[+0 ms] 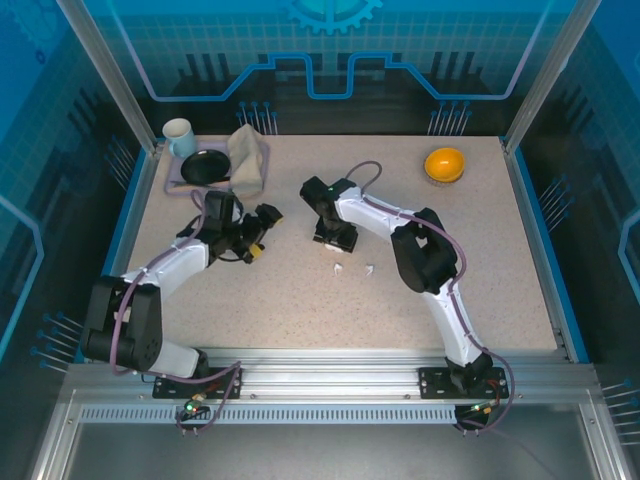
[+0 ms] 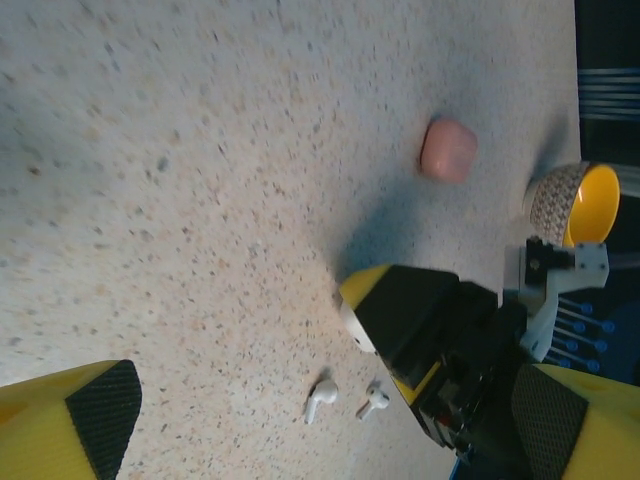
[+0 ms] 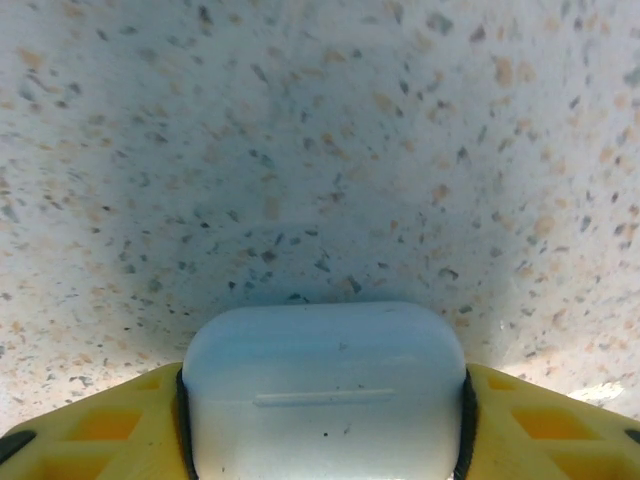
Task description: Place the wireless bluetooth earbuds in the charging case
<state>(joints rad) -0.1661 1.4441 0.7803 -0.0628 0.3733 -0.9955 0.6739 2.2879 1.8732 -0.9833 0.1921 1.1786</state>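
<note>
- Two white earbuds (image 2: 321, 398) (image 2: 373, 402) are lying on their sides on the speckled counter (image 1: 300, 310), close together but not touching. Each is showing a rounded head and a short stem.
- From above, the same pair (image 1: 338, 268) (image 1: 369, 269) is sitting near the middle of the counter, just on the near side of the right end effector (image 1: 335, 240).
- That right end effector is pinching a white charging case (image 3: 325, 385) between its yellow fingers (image 3: 90, 430), one finger pressing on each end.
- The white case is looking smooth and pebble-like. A thin seam line is running across its face, the lid is appearing closed, and nothing inside it is showing.
- The left wrist view is catching a pale edge of this case (image 2: 352, 322) under the black and yellow fingers, low over the counter.
- A salmon-pink case (image 2: 447, 150) is resting closed on the counter beyond the right end effector, near a bowl (image 2: 575, 205).
- The bowl is showing a yellow inside and a speckled outside; from above it is sitting at the far right of the counter (image 1: 444, 164).
- The left end effector (image 1: 265, 230) is hanging with its fingers (image 2: 70, 420) spread wide and gripping nothing, left of the earbuds.
- At the far left corner, a tray (image 1: 172, 182) is carrying a dark dish (image 1: 205, 168); a pale mug (image 1: 179, 137) and a folded beige cloth (image 1: 248, 158) are sitting by it.
</note>
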